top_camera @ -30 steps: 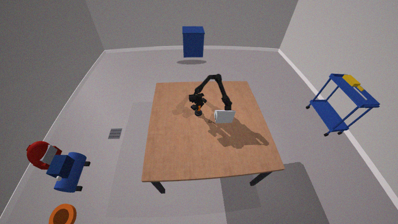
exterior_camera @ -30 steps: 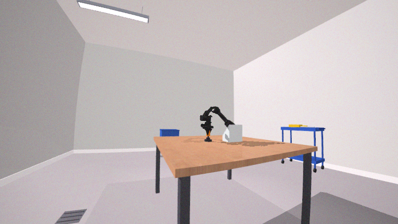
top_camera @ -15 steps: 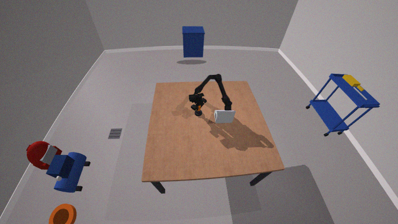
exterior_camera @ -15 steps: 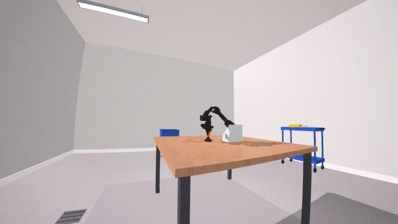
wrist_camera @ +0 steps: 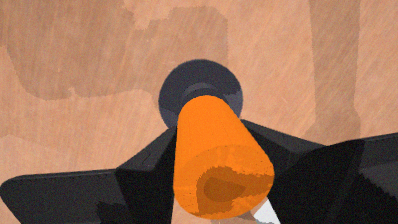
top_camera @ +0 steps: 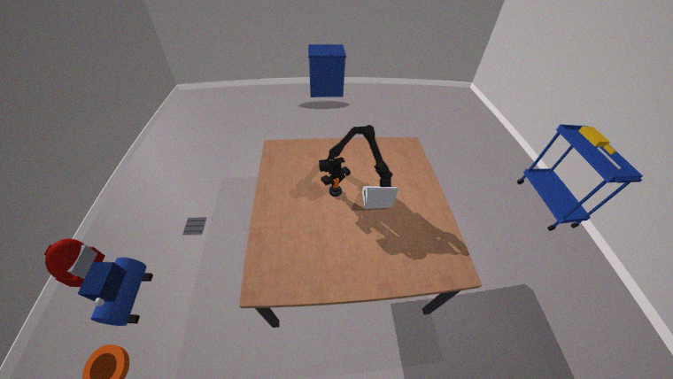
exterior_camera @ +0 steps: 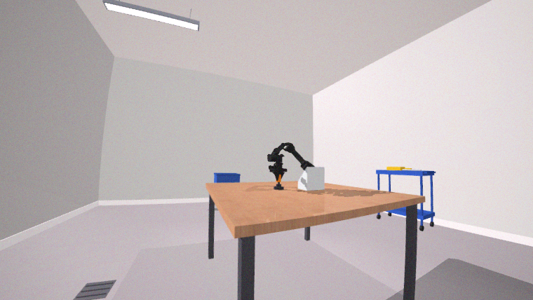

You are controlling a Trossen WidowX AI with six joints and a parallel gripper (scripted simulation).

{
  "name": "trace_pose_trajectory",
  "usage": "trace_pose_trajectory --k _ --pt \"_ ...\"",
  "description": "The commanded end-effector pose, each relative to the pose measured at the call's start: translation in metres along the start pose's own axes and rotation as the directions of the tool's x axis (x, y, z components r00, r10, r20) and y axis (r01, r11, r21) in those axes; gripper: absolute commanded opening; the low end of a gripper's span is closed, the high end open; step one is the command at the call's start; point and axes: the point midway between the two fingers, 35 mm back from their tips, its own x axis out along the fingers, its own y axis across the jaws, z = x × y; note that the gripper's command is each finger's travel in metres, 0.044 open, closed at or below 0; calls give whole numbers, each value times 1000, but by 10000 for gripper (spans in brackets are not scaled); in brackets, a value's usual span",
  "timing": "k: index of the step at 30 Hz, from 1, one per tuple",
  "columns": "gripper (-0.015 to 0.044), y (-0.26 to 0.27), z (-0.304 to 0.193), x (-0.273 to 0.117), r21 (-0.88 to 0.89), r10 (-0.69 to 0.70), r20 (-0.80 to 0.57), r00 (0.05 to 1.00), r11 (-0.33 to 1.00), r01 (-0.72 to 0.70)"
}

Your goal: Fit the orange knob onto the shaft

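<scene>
Orange knob (top_camera: 336, 182) (exterior_camera: 278, 178) (wrist_camera: 220, 150): one, tapered, clamped between the fingers of the black gripper (top_camera: 335, 181) (exterior_camera: 278, 178) (wrist_camera: 207, 129), a dark finger at either side of it in the wrist view. It is located above the round pedestal (top_camera: 335, 191) (exterior_camera: 278, 187) (wrist_camera: 172, 102), its lower end at the pedestal's upright middle; whether the shaft has entered the hole is probably beyond what these views can settle.

Round pedestal: one, dark, broad at the foot, standing on the wooden table (top_camera: 291, 254) (exterior_camera: 298, 212) (wrist_camera: 280, 45); its foot shows below the knob in the exterior view.

Robot arm (top_camera: 369, 141) (exterior_camera: 294, 151): one, black, bent high at the elbow, its gripper end pointing down over the pedestal.

Pale block-like object (top_camera: 380, 197) (exterior_camera: 316, 179): one, on the table near the pedestal and apart from it, at the lower end of the arm.

Cart (top_camera: 623, 179) (exterior_camera: 405, 172): one, blue, on the floor well apart from the table, bearing a yellow item (top_camera: 593, 135) (exterior_camera: 395, 168) on its top.
</scene>
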Motion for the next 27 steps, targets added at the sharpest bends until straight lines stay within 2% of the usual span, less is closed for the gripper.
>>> trace_pose_trajectory --k 1,27 --pt "0 0 -1 1 17 0 2 1000 1000 0" --pt "0 -1 -1 3 17 0 2 1000 1000 0"
